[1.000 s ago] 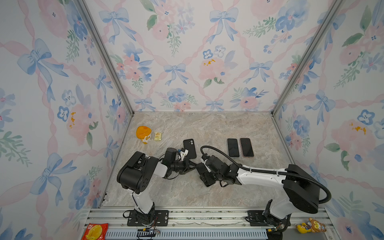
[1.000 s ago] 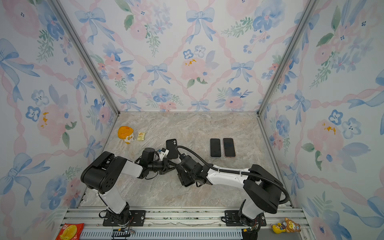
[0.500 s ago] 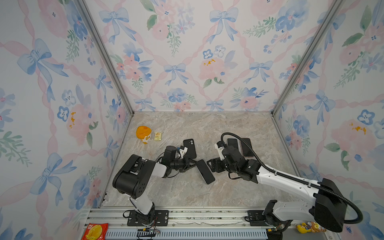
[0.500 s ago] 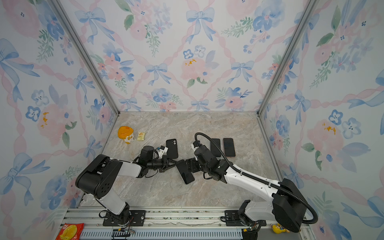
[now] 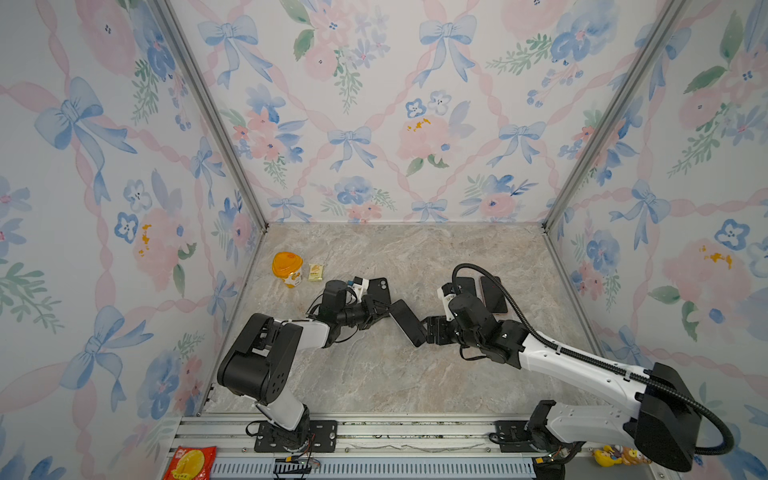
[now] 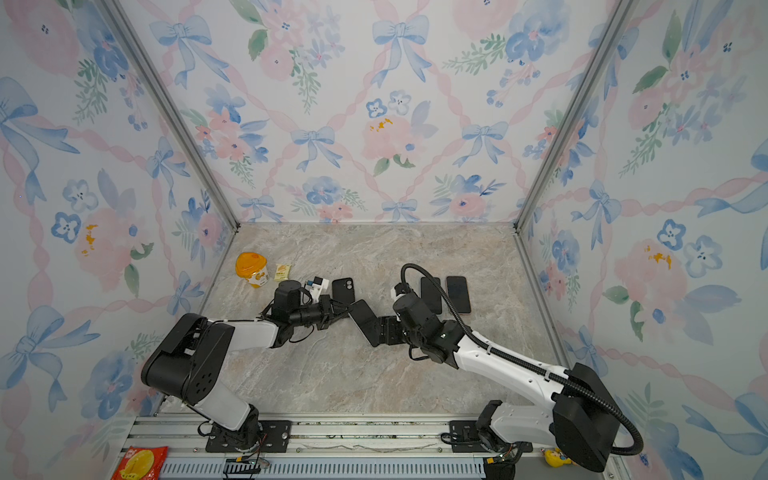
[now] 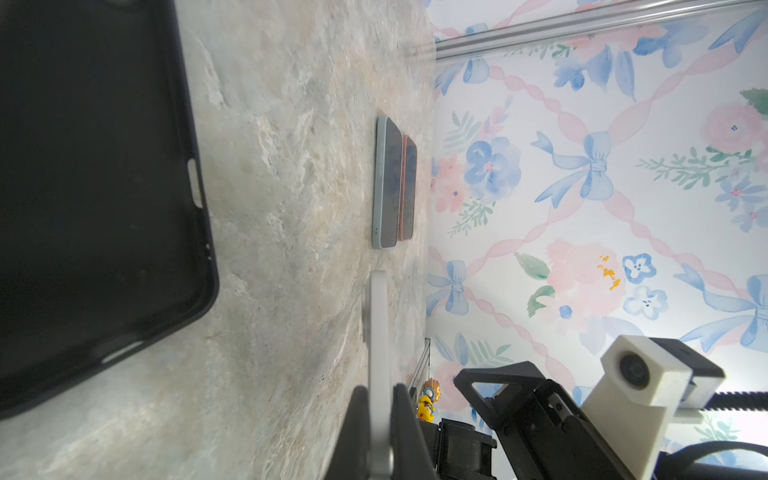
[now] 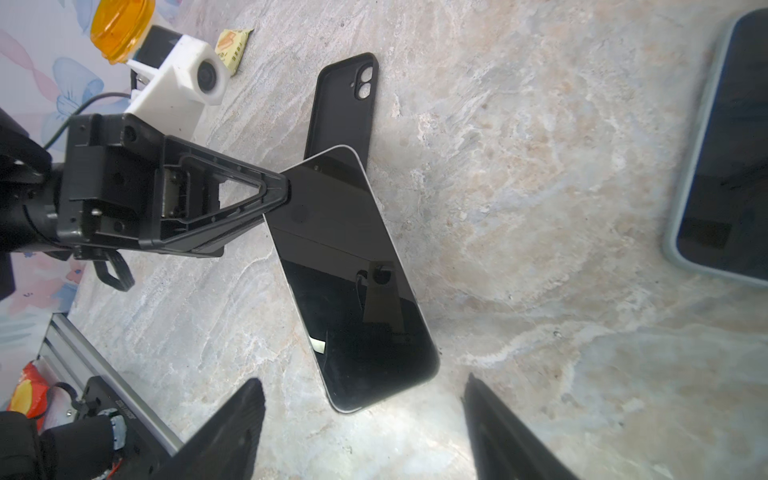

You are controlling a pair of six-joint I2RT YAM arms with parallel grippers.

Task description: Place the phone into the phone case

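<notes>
Cannot read the print on the yellow packet (image 5: pixel 316 272), nor see the end of the phone case (image 8: pixel 341 104) behind the phone (image 8: pixel 353 270); lose the right fingers (image 8: pixel 232 436) and blue-edged phone (image 8: pixel 723 158) partly past the right wrist view's edge.

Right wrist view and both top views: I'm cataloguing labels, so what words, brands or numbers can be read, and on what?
Nothing can be read for certain.
On the yellow packet: dark print, too blurred.
On the orange-lidded cup: label print, too small.
On the red snack bag: print, too small.
On the phone and the phone case: no text shows.
</notes>
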